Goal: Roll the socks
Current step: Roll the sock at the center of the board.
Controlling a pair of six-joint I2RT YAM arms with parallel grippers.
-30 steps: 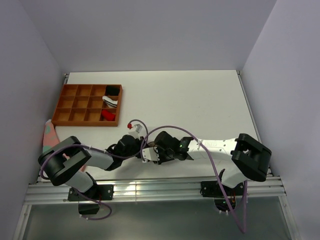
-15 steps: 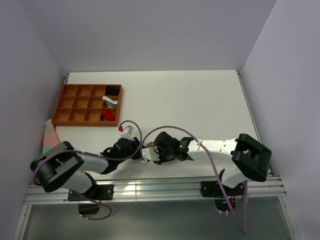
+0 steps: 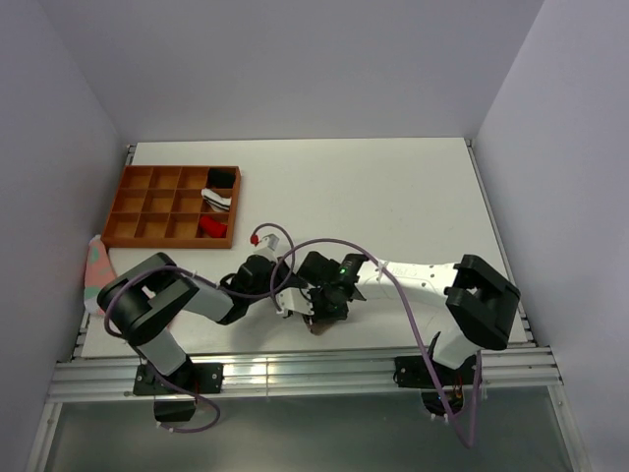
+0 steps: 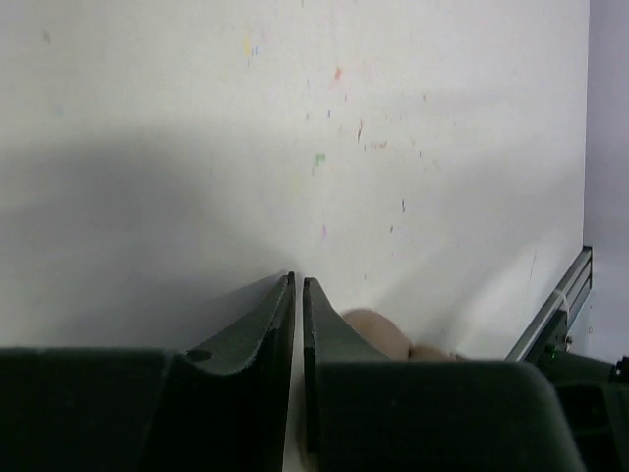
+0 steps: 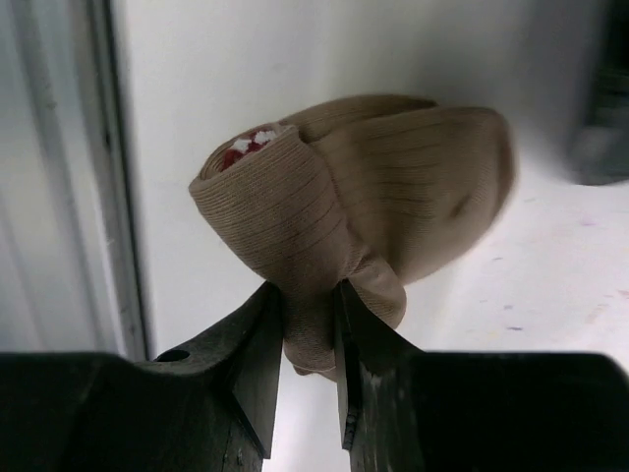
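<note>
A tan-brown sock (image 5: 393,187) is rolled into a bundle, with a bit of red and white (image 5: 246,147) showing inside the roll's open end. My right gripper (image 5: 310,315) is shut on a fold of this bundle near the table's front edge. In the top view the bundle (image 3: 316,324) peeks out as a brown patch under the right gripper (image 3: 320,309). My left gripper (image 4: 298,285) is shut and empty, low over the table, with the tan bundle (image 4: 378,329) just behind its right finger. In the top view the left gripper (image 3: 293,300) sits next to the right one.
A wooden compartment tray (image 3: 128,211) stands at the back left, holding a black, a white and a red roll. A pink-and-green cloth (image 3: 95,265) lies at the table's left edge. The metal front rail (image 5: 108,197) is close to the bundle.
The left arm swung left and then back in beside the right gripper. The right gripper turned and moved toward the front edge, and the brown bundle now shows beneath it.
</note>
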